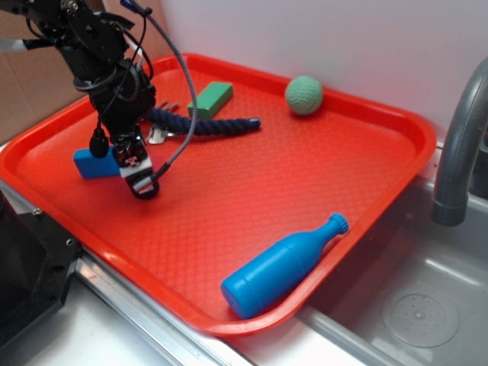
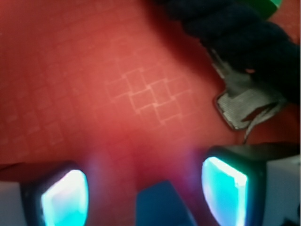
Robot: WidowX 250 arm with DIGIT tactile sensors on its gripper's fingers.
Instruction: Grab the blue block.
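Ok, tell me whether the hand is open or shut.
Open. The hand shows two fingers apart, the blue block between them.

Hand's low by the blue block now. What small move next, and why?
Probably move the open hand farther over the blue block. The wrist view shows the two fingers apart with the block's blue corner between them at the bottom edge, low over the red tray.
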